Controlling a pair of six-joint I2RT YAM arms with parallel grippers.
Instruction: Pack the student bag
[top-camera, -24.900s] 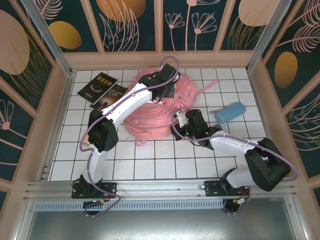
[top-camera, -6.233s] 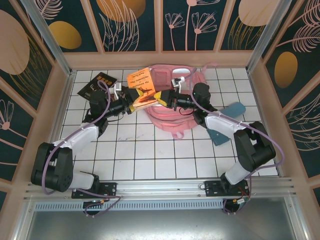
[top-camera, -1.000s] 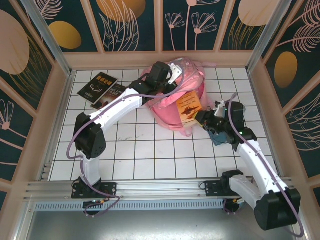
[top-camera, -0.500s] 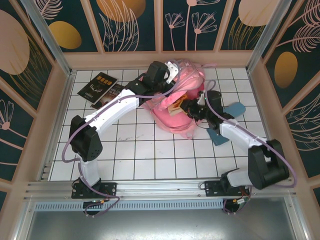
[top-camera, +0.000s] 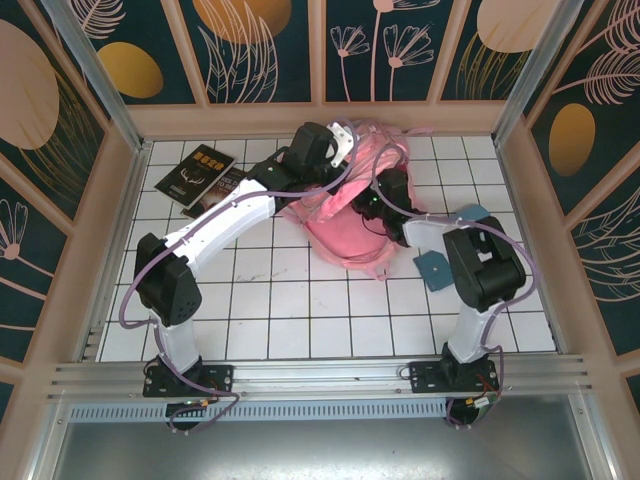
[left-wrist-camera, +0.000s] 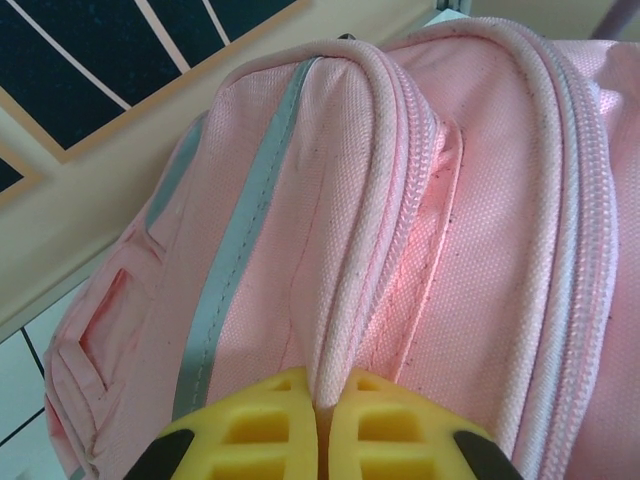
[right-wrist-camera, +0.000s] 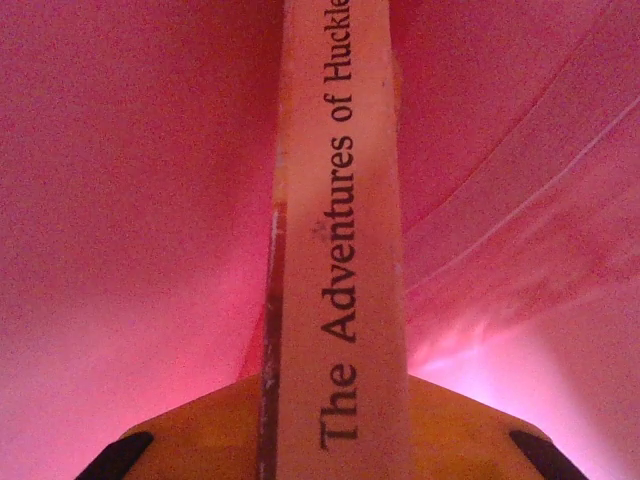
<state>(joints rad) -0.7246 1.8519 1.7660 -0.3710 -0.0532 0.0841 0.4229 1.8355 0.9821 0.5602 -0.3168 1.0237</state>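
Note:
The pink student bag (top-camera: 345, 235) lies at the back middle of the tiled table, its mouth facing right. My left gripper (left-wrist-camera: 322, 395) is shut on the bag's piped zipper edge (left-wrist-camera: 350, 300), beside the silver strip (left-wrist-camera: 225, 270); from above it sits at the bag's top (top-camera: 335, 140). My right gripper (right-wrist-camera: 335, 390) is shut on an orange book (right-wrist-camera: 340, 200) with "The Adventures of Huckle" on its spine. Book and fingers are inside the bag, with pink lining (right-wrist-camera: 130, 200) all around. From above, the right gripper (top-camera: 372, 202) reaches into the opening and the book is hidden.
Two dark books (top-camera: 196, 172) (top-camera: 232, 183) lie on the tiles at the back left. A blue pencil case (top-camera: 472, 213) and a flat blue piece (top-camera: 435, 268) sit right of the bag, by my right arm. Wooden walls close in the back and sides.
My right gripper has carried the orange book from in front of the bag leftward into its opening, where it is now hidden from above. My left gripper has closed on the bag's edge.

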